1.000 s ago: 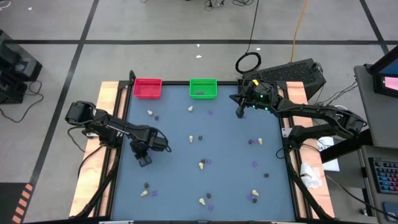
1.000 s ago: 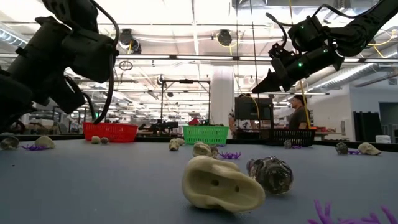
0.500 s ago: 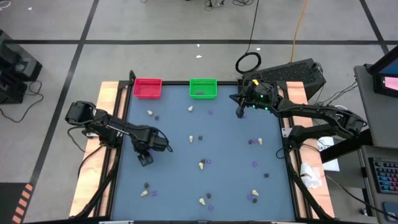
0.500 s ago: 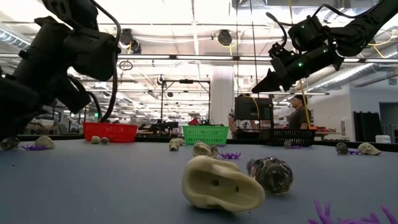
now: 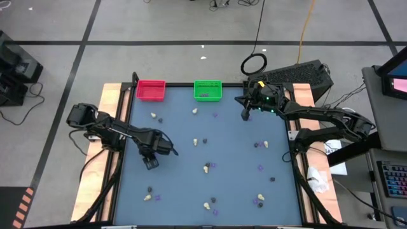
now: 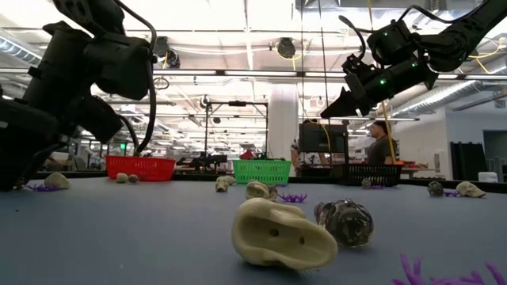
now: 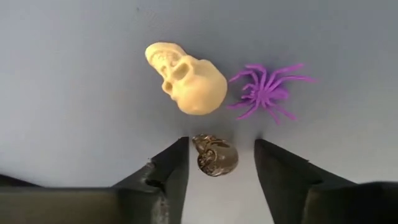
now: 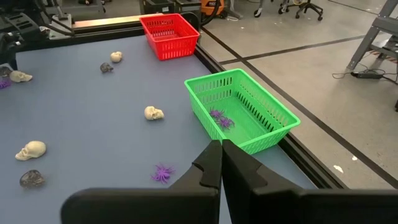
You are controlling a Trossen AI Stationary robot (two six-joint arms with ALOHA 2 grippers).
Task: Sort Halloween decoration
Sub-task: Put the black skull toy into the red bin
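The Halloween decoration lies scattered on the blue table (image 5: 229, 159): cream skulls, dark skulls and purple spiders. My left gripper (image 5: 151, 162) hangs open over the table's left side, pointing steeply down. Its wrist view shows a dark skull (image 7: 214, 155) between the two fingertips, with a cream skull (image 7: 189, 81) and a purple spider (image 7: 267, 93) beyond; all three lie on the table. The high view has this cluster (image 5: 149, 191) hidden under the gripper. My right gripper (image 5: 245, 116) hovers shut at the far right, near the green bin (image 5: 208, 90).
The red bin (image 5: 151, 90) and the green bin (image 8: 239, 109), which has purple spiders in it, stand along the far edge. A black bin (image 6: 372, 174) shows at the far right. Close to the low camera lie a cream skull (image 6: 281, 233) and a dark skull (image 6: 344, 222).
My left gripper has tipped a little at the wrist while staying over the same spot. My right arm has kept still. No trinket has moved.
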